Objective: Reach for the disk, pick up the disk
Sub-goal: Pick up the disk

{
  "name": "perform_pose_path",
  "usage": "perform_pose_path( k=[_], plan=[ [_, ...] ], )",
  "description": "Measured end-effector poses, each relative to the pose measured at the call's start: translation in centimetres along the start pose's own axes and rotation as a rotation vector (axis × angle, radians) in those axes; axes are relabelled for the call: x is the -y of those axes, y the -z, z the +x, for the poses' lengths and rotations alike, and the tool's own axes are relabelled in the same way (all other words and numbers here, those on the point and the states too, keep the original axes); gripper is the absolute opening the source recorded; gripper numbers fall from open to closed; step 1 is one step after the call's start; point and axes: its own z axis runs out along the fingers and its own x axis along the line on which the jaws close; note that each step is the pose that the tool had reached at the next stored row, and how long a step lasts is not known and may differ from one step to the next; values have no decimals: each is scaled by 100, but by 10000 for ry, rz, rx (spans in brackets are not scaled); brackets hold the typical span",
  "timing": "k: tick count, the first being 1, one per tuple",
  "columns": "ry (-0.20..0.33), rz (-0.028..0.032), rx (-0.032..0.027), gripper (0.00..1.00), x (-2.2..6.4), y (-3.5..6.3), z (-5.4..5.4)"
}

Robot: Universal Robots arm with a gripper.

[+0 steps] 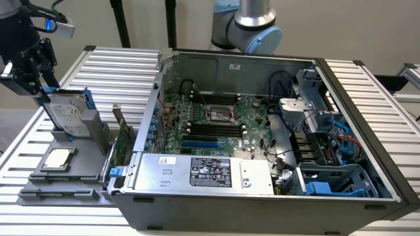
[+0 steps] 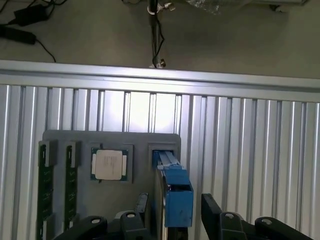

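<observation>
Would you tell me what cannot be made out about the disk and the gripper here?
- Label text on the disk: exterior view, too small.
- Lower part of the disk: exterior view, sunk in the grey holder.
- Body of the gripper: wrist view, cut off by the picture's edge.

The disk (image 1: 67, 114) is silver-grey with a white printed label, clipped in a bright blue frame; the tray (image 1: 39, 184) is plain grey; in the tray, a chip (image 2: 109, 165) shows silver on green; over the tray, the gripper (image 2: 174, 210) is black; under the tray, the table (image 1: 118, 59) is ribbed silver.
</observation>
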Motion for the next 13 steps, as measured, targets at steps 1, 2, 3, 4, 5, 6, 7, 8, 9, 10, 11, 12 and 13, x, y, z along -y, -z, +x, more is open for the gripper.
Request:
perform_pose_path(
  k=[1,2,3,4,5,6,7,8,9,10,11,12,13],
  plan=[
    [1,0,0,54,-2,-19,1],
    [1,1,1,54,-3,-38,1],
    [1,1,1,54,-3,-56,2],
    [1,1,1,54,-4,-73,2],
    [0,2,1,54,-5,-91,2],
    [1,2,1,54,-7,-110,3],
    [1,1,1,54,-9,-128,3],
    [1,0,0,54,-12,-146,3],
    [0,0,0,54,-16,-165,4],
    [0,1,0,54,-21,-182,4],
    [0,2,1,54,-25,-198,3],
    [1,1,0,54,-27,-208,-1],
    [1,0,-1,54,-26,-215,-8]
  ],
)
